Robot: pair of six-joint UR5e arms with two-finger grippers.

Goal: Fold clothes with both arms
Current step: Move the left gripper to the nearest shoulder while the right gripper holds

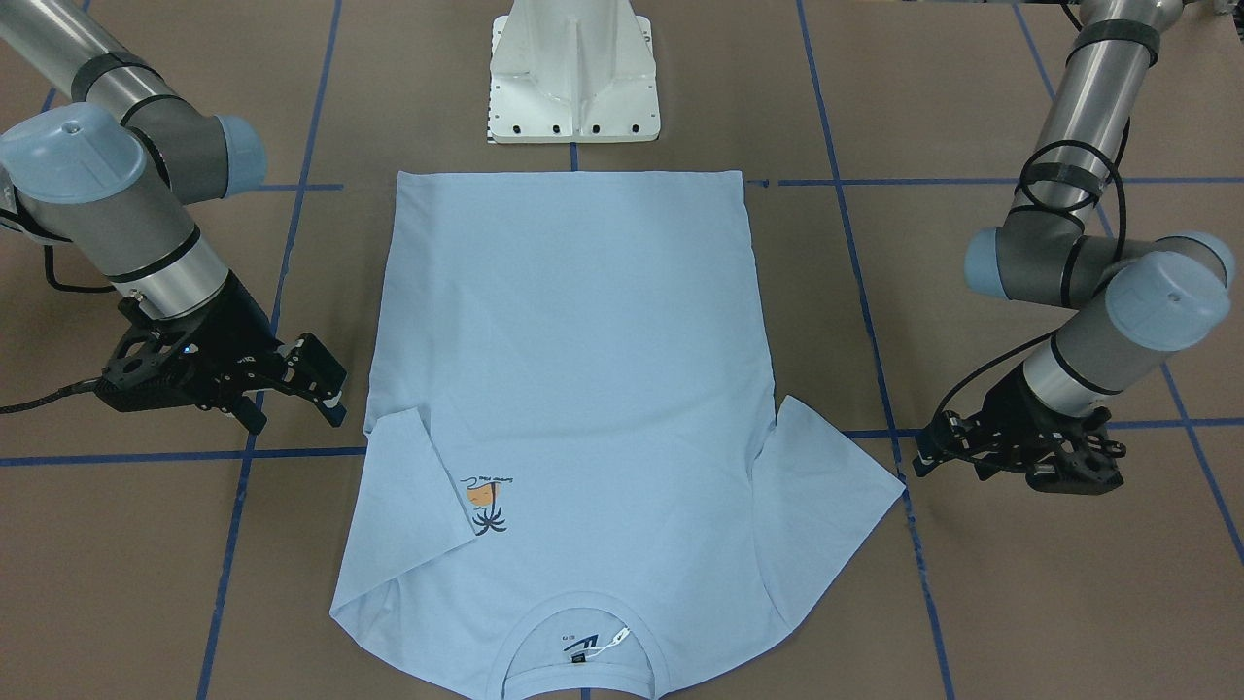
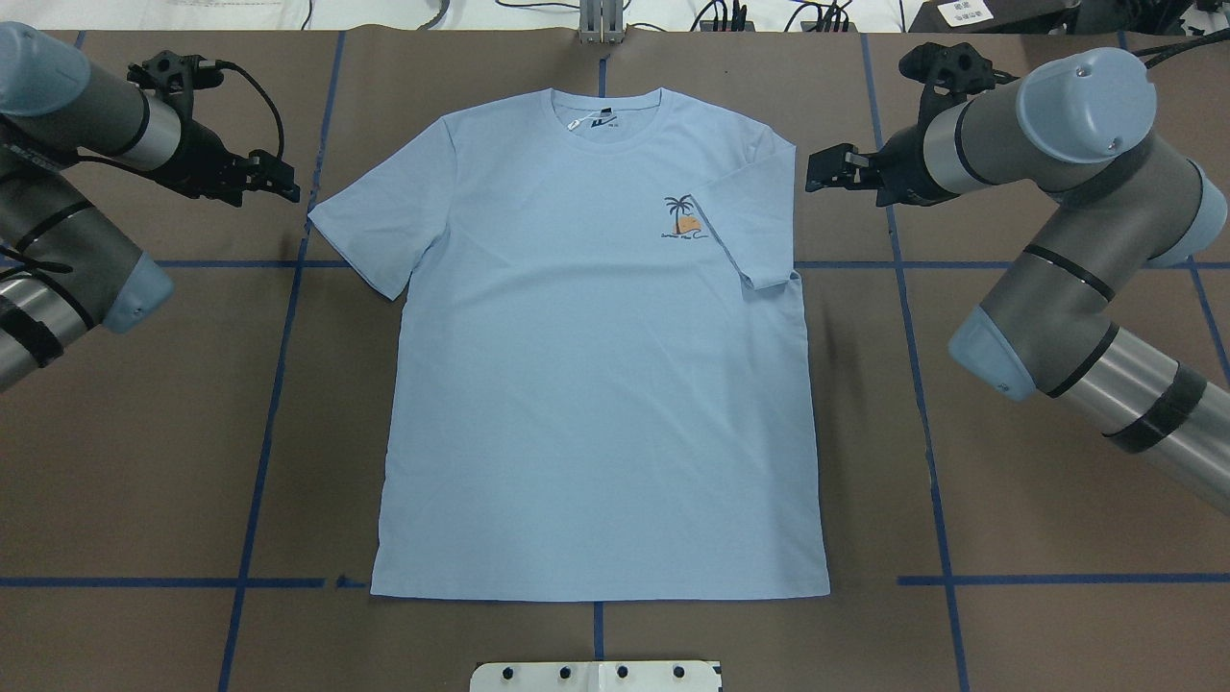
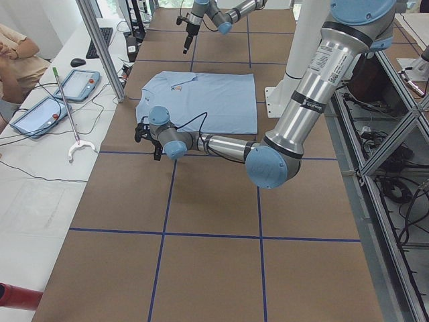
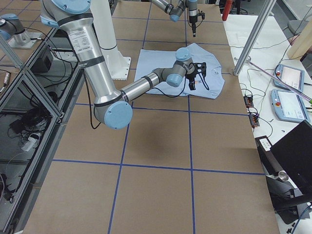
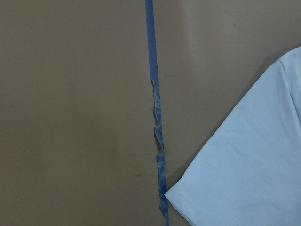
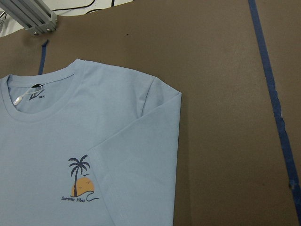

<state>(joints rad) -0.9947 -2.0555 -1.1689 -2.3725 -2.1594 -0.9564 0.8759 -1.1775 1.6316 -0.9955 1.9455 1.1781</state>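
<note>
Two risks I see: pinching only one layer of the folded-in right-side sleeve (image 2: 748,226), or lifting the two sides unevenly, would drag the cloth askew. My light blue T-shirt (image 2: 596,404) lies flat, face-up, mid-worktop (image 2: 1009,519): hem nearest the pedestal (image 2: 596,676), body smooth, then that sleeve's edge touching the palm print (image 2: 684,219), left-side sleeve (image 2: 370,226) spread, collar (image 2: 605,146) farthest. Left claw (image 2: 291,181) and right claw (image 2: 813,171) hover just outside the sleeves, jaws parted, holding nothing.

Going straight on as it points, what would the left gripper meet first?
Probably the brown table beside the blue tape line, just outside the T-shirt sleeve tip. How far the left gripper tilts is unclear, so it might touch the sleeve.
</note>
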